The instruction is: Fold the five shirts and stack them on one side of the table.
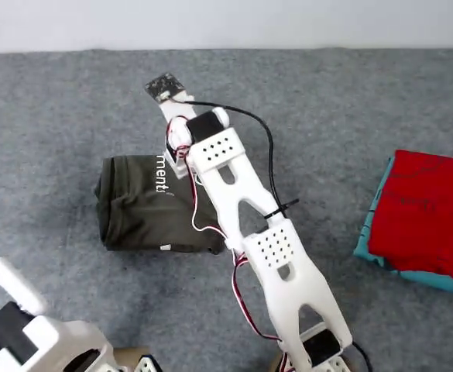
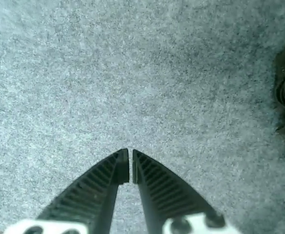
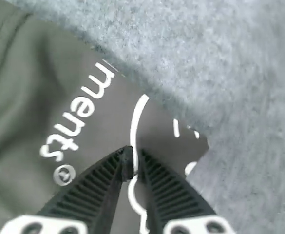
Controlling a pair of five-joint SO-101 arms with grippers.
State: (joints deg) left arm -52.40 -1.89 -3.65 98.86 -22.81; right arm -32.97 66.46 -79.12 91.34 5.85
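A: Status?
B: We're seeing right pincer clamping olive shirt lying on worktop; left pincer hanging closed over bare worktop.
A: Stack?
B: We're seeing red shirt lying on teal shirt, right edge.

Your desk is covered in a grey, felt-like fabric. A folded dark olive shirt lies flat near its middle. Well apart, at the right edge, a teal shirt rests on the desk under a red shirt. The teal layer may be more than one garment.
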